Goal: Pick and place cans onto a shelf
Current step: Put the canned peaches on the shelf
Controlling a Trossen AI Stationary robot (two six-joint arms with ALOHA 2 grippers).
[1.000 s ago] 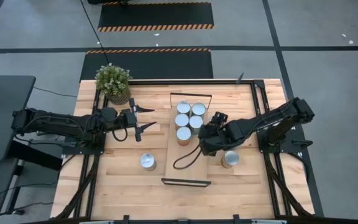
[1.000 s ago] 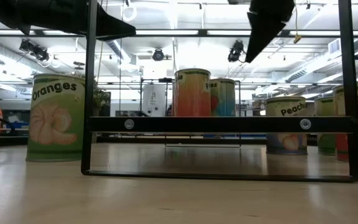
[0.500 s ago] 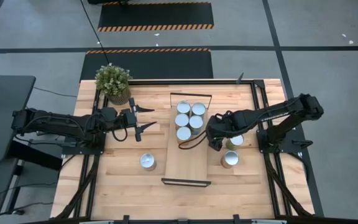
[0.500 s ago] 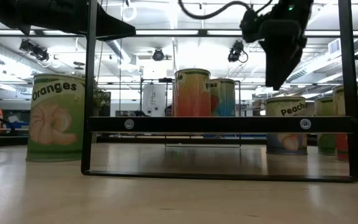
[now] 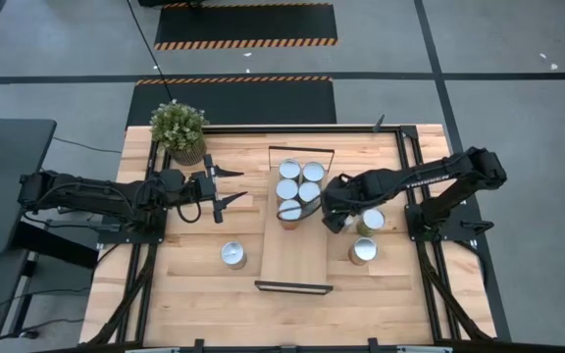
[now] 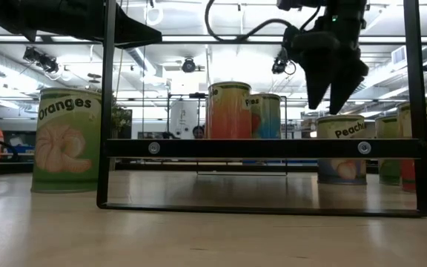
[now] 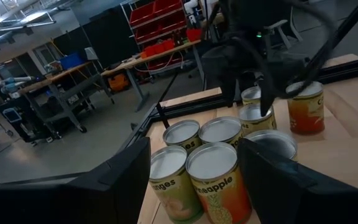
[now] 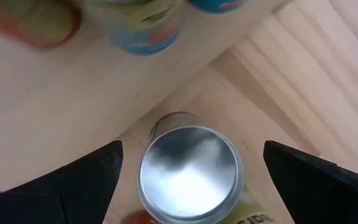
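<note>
1. Holding the right gripper (image 6: 330,90) open and empty just above the Peaches can (image 6: 339,150), off the shelf (image 5: 297,263) beside its right long edge, in the table's right half.
2. Keeping the left gripper (image 5: 226,192) spread, idle and empty toward the table's left edge, well apart from the work.
3. Risking a missed grasp: judged from the right wrist view, lid roughly centred between the fingers, yet any drift on the way down could land a fingertip on the rim and tip the tin.
4. Risking a knock on wood: with so little room between can and shelf, the shelf-side finger could catch the board's edge and shove the can aside.
5. Risking a snag: black cable loop (image 5: 300,224) hanging off the right arm over the shelf, near the five cans (image 5: 289,188) packed at its far end; could drag across the nearest of them during a lift.
6. Risking a collision at placement: bare board left only toward the table's near edge, so setting down too close to the cluster could topple a neighbour.
7. Leaving three more tins on the table: the Oranges can (image 5: 233,255) and two other cans.
</note>
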